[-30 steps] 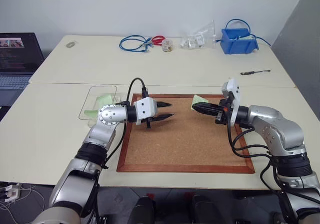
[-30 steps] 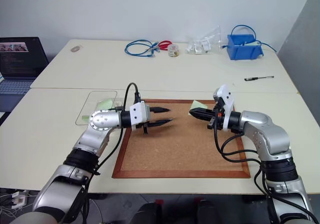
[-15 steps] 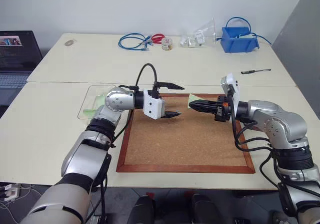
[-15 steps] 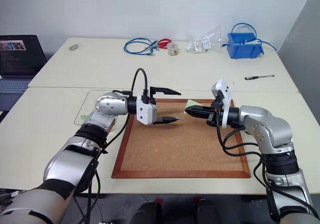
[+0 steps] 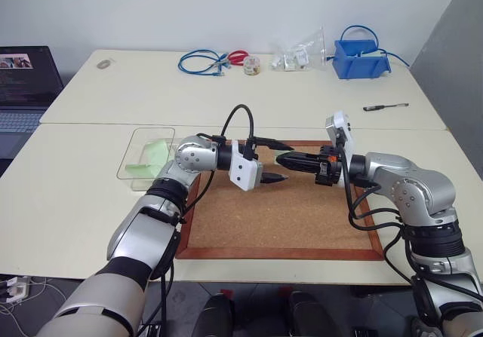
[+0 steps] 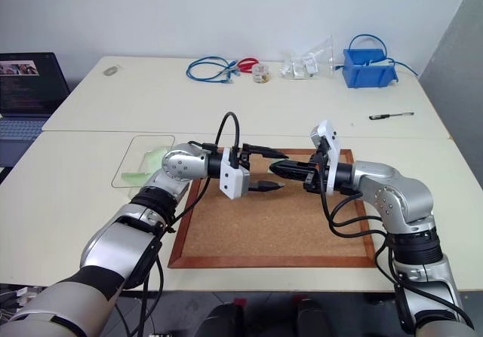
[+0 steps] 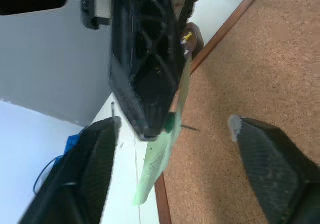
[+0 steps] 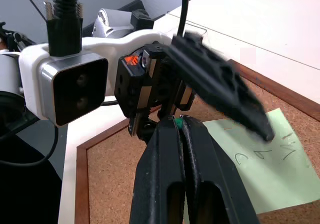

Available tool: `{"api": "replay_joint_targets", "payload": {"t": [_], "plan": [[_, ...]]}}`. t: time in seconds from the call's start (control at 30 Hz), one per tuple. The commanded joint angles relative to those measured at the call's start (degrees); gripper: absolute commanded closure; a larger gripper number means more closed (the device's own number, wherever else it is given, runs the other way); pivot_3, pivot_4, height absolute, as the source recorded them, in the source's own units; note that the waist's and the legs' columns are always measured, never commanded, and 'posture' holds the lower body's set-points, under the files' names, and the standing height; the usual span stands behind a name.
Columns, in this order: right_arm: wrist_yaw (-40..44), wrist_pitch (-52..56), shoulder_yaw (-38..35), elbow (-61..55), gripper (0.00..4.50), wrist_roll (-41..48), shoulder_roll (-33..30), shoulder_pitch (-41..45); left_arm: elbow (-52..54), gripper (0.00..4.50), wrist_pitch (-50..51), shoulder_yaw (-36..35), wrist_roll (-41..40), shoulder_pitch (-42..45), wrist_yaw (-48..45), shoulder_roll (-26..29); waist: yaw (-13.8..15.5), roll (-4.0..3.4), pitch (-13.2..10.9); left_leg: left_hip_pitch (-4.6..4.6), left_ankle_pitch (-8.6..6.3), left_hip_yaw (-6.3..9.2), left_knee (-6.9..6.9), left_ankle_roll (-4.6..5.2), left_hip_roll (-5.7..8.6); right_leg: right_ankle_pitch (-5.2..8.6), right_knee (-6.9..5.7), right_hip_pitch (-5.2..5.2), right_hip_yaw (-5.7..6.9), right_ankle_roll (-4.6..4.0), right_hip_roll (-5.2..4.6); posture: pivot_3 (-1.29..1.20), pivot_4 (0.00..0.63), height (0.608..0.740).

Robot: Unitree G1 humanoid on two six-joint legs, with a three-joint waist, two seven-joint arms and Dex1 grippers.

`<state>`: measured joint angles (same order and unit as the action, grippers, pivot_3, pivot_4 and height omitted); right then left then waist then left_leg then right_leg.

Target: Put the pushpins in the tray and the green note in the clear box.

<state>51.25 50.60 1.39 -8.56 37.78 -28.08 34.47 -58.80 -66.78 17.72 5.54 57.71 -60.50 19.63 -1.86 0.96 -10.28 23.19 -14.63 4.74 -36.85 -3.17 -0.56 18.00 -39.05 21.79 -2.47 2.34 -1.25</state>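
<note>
Above corkboard [image 5: 287,209], pale green note [image 8: 260,169]

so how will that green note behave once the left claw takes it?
Likely floppy: the note hangs thin and bowed from the pin in the right claw. Probably very light, so it may swing or flutter. The open left claw may crease it.
</note>
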Motion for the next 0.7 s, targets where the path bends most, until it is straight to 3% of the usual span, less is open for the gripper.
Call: {"api": "replay_joint_targets", "payload": {"t": [0.03,0.5,0.57,0.7], "plan": [[0.3,0.1,-0.4,-2.2,4.50,1.6,0.2,0.6,0.3,1.53,-0.9,-0.2,-0.7,0.9,0.6,0.8,0.0,0.00,0.0,0.00,0.00,0.00,-0.01,0.00,0.00,0.00,0.00,0.00,0.00,0.00,0.00,0.00,0.150,0.740],[0.7,0.7,-0.5,-2.0,4.50,1.9,-0.4,0.9,-0.6,4.19,0.7,-0.7,-0.2,1.7,2.0,0.9,0.0,0.00,0.0,0.00,0.00,0.00,-0.05,0.00,0.00,0.00,-0.04,0.00,0.00,0.00,0.00,0.00,0.150,0.740],[0.7,0.7,-0.5,-2.0,4.50,1.9,-0.5,0.9,-0.6,4.47,0.7,-0.7,-0.2,1.7,2.2,0.8,0.0,0.00,0.0,0.00,0.00,0.00,-0.05,0.00,0.00,0.00,-0.05,0.00,0.00,0.00,0.00,0.00,0.150,0.740],[-0.1,0.2,-1.1,-1.2,4.50,1.4,-0.4,1.0,-0.1,4.47,0.1,-0.7,1.2,1.5,4.1,1.2,0.0,0.00,0.0,0.00,0.00,0.00,-0.06,0.00,0.00,0.00,-0.05,0.00,0.00,0.00,0.00,0.00,0.150,0.740]]}}
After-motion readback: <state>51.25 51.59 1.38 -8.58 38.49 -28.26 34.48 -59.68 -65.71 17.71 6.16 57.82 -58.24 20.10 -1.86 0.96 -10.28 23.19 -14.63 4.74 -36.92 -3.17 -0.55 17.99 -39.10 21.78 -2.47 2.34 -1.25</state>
